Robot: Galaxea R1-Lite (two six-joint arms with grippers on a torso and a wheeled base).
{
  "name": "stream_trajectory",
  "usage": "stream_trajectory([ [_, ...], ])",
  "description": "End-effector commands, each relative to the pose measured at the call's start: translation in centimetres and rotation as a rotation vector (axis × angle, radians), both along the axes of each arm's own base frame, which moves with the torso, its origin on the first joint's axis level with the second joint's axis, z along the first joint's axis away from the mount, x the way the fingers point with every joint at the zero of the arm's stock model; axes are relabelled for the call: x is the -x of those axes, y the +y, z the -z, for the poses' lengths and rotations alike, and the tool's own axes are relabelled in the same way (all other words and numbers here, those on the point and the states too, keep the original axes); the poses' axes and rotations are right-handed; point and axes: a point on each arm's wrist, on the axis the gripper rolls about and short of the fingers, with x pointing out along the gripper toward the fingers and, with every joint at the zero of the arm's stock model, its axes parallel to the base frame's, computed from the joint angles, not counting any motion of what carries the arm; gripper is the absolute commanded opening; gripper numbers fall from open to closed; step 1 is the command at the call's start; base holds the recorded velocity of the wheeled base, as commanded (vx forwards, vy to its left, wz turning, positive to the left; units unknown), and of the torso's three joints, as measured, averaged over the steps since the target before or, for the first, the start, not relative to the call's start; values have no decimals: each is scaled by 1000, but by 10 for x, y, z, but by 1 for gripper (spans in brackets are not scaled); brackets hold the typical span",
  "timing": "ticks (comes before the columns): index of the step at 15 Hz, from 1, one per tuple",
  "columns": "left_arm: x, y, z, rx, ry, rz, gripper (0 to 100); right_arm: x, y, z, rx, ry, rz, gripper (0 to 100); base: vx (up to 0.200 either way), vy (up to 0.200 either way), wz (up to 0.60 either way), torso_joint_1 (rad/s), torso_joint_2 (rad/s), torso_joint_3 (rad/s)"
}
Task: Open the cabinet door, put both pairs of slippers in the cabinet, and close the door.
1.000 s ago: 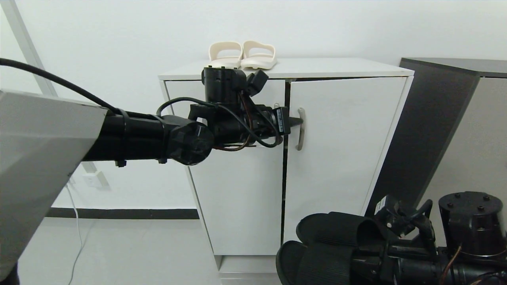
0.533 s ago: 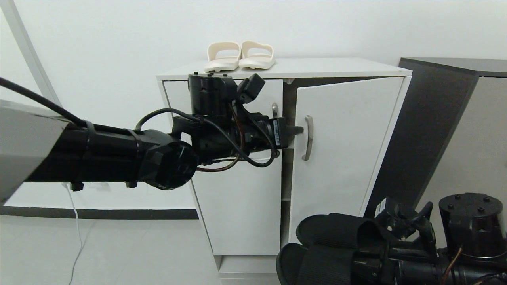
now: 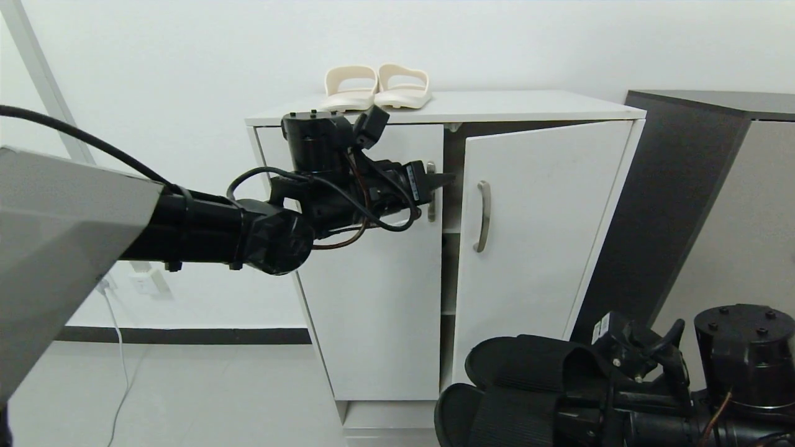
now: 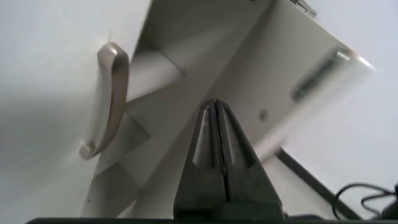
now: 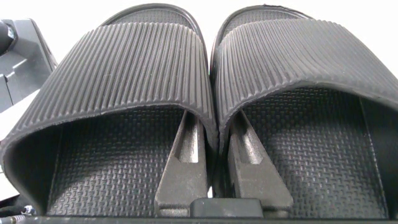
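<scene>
Cabinet: right door ajar, left door shut. Best to swing the right door wide before loading.
Cream slippers on cabinet top.
Black slippers low before cabinet; right gripper pinches their adjoining sides.
Left gripper pressed together, just beside left door handle.

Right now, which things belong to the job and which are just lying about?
Job: cabinet, its right door ajar; cream slippers on top; black slippers in the right pincer; left pincer, shut, by the left door's handle.
Lying about: dark cabinet; wall socket; cable.
</scene>
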Motion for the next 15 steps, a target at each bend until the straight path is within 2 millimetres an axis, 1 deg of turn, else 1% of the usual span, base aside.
stream_trajectory([
  [1, -20, -11, 15, -3, 36, 1, 0, 3, -1, -1, -4, -8, -17, 0, 0, 0, 0, 0, 0, 0],
  [3, -28, -16, 17, 0, 33, 4, 0, 3, 0, -1, -3, -6, -27, 0, 0, 0, 0, 0, 0, 0],
  [5, -30, -20, 18, 10, 51, 10, 0, 4, -1, 0, -2, -3, -29, 0, -200, 0, 0, 5, 2, 10],
  [7, -26, -28, 20, 8, 56, 27, 0, 6, 0, 0, -1, -2, -38, 0, -200, 0, 0, 10, 2, 2],
  [9, -12, -46, 22, 2, 62, 71, 0, 7, 1, 0, -1, -2, -42, 0, -200, 0, 0, -7, 2, 2],
  [11, 9, -67, 22, -3, 59, 130, 0, 8, 0, 0, -2, -3, -44, 0, -200, 0, 0, 2, 0, 5],
  [12, 25, -83, 23, -3, 43, 180, 0, 9, 0, -1, -3, -6, -44, 0, -200, 0, 0, 2, 2, 12],
  [13, 29, -88, 21, 5, 26, 196, 0, 9, 0, -1, -3, -6, -44, 0, -200, 0, 0, 7, 2, 2],
  [15, 28, -88, 20, 11, 17, 193, 0, 9, 0, -1, -3, -6, -44, 0, -200, 0, 0, 0, 2, 0],
])
